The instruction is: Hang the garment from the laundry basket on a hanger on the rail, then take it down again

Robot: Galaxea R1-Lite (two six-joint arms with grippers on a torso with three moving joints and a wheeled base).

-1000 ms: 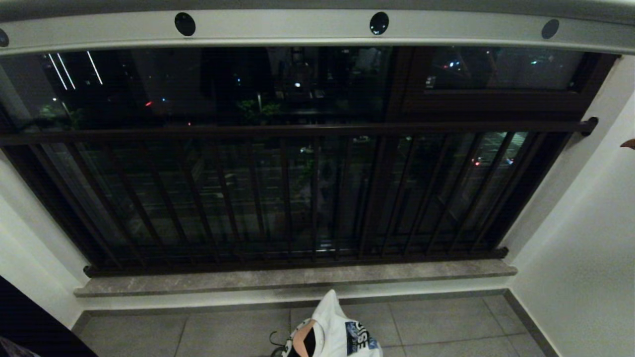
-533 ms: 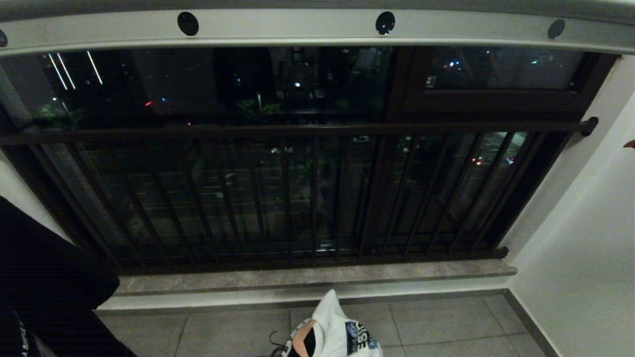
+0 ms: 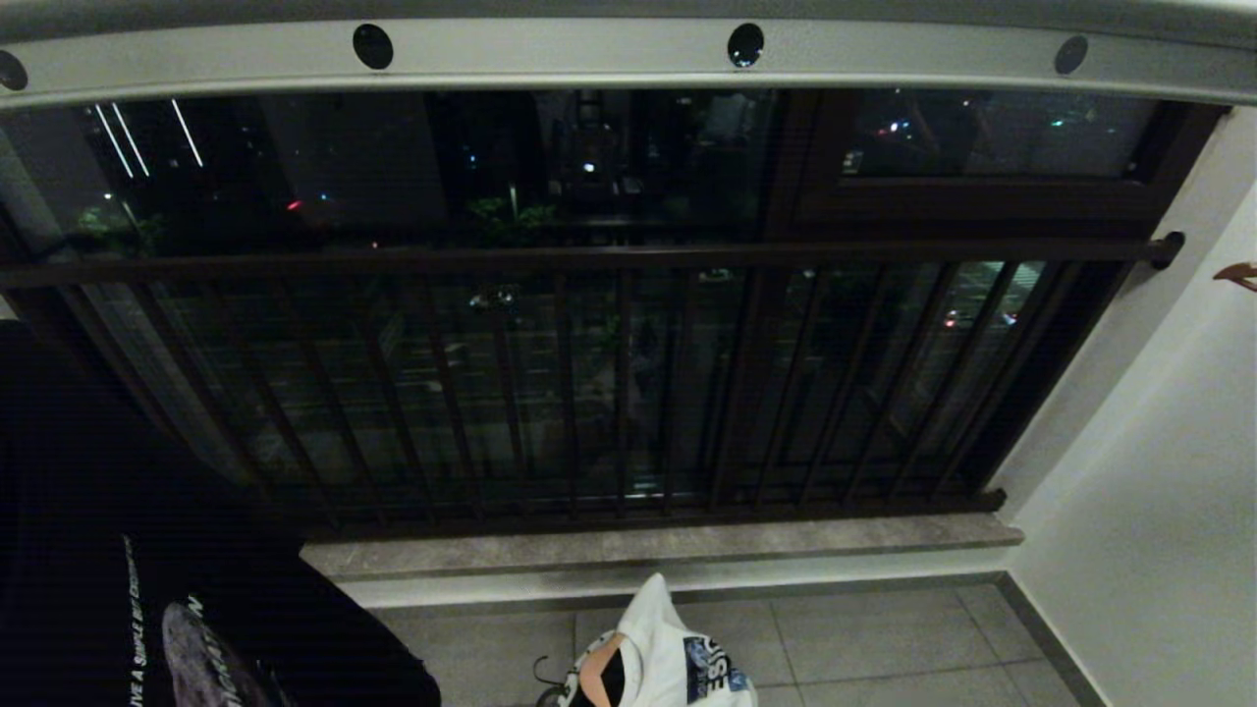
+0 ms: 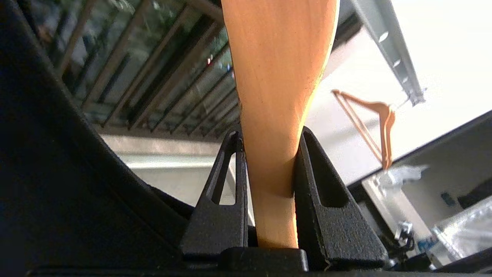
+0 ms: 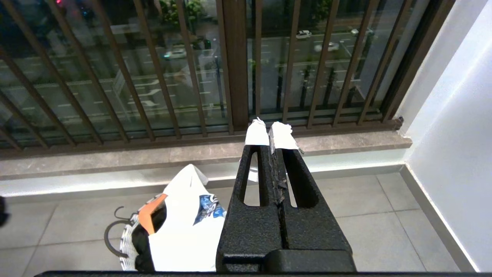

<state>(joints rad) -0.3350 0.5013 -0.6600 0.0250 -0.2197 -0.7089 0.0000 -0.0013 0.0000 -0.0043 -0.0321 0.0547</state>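
Note:
A black garment with white print fills the lower left of the head view, below the pale rail with its round dark holes. In the left wrist view my left gripper is shut on the wooden hanger, with the black garment draped beside it; the rail is farther off. The laundry basket stands on the floor and holds a white printed shirt. My right gripper hangs shut and empty beside the basket, its taped tips towards the window sill.
Spare wooden hangers hang from the rail near the right wall; one tip shows in the head view. A dark window grille and stone sill stand ahead. The white shirt in the basket sits at the bottom centre.
The black garment has risen from the bottom left corner of the head view and spread up and to the right. The right arm and the basket have not moved.

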